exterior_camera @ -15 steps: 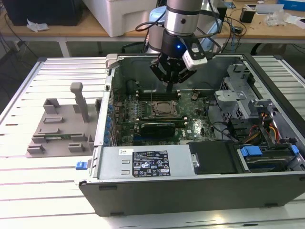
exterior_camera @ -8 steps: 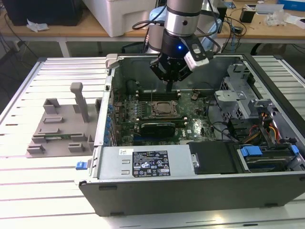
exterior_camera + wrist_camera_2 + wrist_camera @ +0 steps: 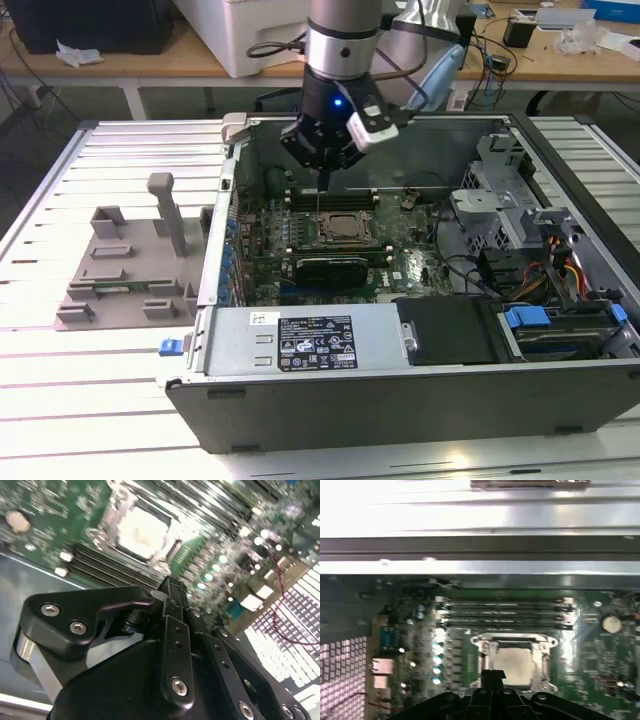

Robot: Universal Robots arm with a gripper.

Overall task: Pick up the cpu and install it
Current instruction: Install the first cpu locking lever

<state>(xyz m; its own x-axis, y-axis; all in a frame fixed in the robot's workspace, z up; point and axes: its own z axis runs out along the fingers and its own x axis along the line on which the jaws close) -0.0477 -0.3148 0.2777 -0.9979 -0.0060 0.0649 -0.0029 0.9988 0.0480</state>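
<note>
Nothing legible shows anywhere: the black-and-white label (image 3: 316,345) on the grey power supply (image 3: 380,338) carries rows of print and marks too fine to read, and the small white sticker (image 3: 263,318) just beside it is no clearer.

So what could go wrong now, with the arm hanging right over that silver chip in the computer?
Two things, I'd guess. The gripper hangs over the cpu, which lies inside the socket frame. If it came down off-centre, it might strike the frame or tilt the chip. The memory slots sit close beside the socket, so a sideways drift could knock them.
</note>
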